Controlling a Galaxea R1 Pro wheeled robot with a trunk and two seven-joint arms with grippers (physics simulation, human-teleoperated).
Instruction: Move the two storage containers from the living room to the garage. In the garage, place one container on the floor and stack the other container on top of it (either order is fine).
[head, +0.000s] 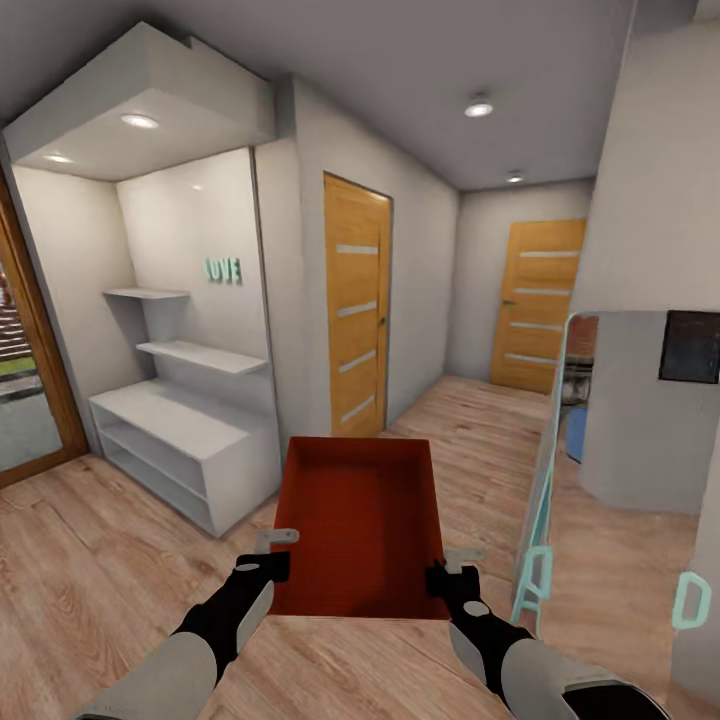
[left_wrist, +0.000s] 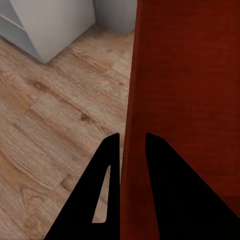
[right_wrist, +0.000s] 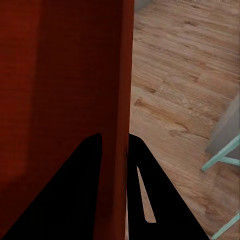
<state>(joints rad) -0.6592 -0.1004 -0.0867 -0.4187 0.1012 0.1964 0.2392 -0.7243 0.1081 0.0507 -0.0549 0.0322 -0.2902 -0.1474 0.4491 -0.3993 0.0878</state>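
We carry one bin (head: 360, 525) out in front of the trunk, above the plank floor (head: 100, 560), open side up and roughly level. Two-handed hold: the left claw (head: 262, 568) pinches the left wall near the corner closest to us, and the right claw (head: 442, 577) pinches the right wall at the matching spot. Left wrist view: the thin red wall (left_wrist: 131, 125) runs between the two dark fingers (left_wrist: 102, 200), one inside the bin and one outside, clenched on it. Right wrist view: same arrangement on the other wall (right_wrist: 126, 100), fingers (right_wrist: 145, 200) clamped either side.

Our reading of the hold: the walls are low and thin, so an edge pinch is the only purchase. Gripping both sides symmetrically keeps the bin from twisting or tipping as the base rolls.

Location: a hallway, not the garage. White shelf unit (head: 175, 440) ahead on the left, a wooden door (head: 357, 305) straight ahead, another door (head: 538, 305) at the corridor's end. A pale blue frame (head: 535, 560) stands close on our right.

Step in hand, as we judge it: transit with the bin. The frame looks the tighter clearance.
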